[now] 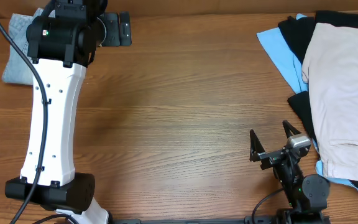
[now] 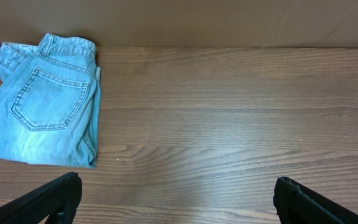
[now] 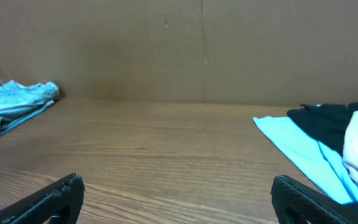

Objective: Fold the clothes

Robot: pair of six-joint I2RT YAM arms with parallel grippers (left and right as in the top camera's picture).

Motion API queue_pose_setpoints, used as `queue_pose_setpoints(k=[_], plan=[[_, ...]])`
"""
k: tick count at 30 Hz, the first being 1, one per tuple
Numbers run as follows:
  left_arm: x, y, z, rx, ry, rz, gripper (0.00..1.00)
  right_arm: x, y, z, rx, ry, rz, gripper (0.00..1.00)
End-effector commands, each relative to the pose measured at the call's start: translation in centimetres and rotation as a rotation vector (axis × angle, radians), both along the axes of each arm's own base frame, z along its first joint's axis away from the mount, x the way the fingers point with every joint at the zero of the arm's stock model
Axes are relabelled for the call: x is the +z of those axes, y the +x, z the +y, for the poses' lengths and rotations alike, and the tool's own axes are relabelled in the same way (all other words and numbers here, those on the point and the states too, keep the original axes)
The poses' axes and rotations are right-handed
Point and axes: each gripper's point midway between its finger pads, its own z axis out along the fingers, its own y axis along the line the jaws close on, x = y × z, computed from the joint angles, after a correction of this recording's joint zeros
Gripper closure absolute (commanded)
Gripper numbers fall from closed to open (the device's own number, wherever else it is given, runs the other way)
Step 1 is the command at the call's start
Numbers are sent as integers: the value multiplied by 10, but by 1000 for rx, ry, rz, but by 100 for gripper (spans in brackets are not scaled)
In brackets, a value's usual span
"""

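Wood-grain counter (image 1: 185, 124), plain brown wall (image 3: 166, 50) behind. Unfolded pile at the right edge: beige garment (image 1: 344, 93) over black (image 1: 297, 31) and sky-blue (image 1: 281, 53) ones, probably the work queue. Denim shorts (image 2: 45, 102) lie folded at the far-left corner, pocket up, likely the done spot. 2 end effectors, both wide open and empty: left end effector (image 2: 178, 199) beside the shorts, right end effector (image 1: 270, 134) near the pile.

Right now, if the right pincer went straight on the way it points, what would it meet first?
Nothing near, it seems. The right pincer points over bare table; the shorts lie to its left, the clothes pile to its right. Only the brown wall stands ahead, how far is unclear.
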Motion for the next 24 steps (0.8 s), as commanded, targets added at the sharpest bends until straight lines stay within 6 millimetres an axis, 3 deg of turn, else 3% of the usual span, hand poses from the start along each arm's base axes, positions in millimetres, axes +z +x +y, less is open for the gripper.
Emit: queue_pose_setpoints(k=[1, 24], plan=[[-3, 2, -2, 2, -10, 4, 0, -2, -2, -2, -11, 1, -11, 0], [-3, 2, -2, 3, -10, 4, 0, 0, -4, -2, -11, 1, -21, 0]])
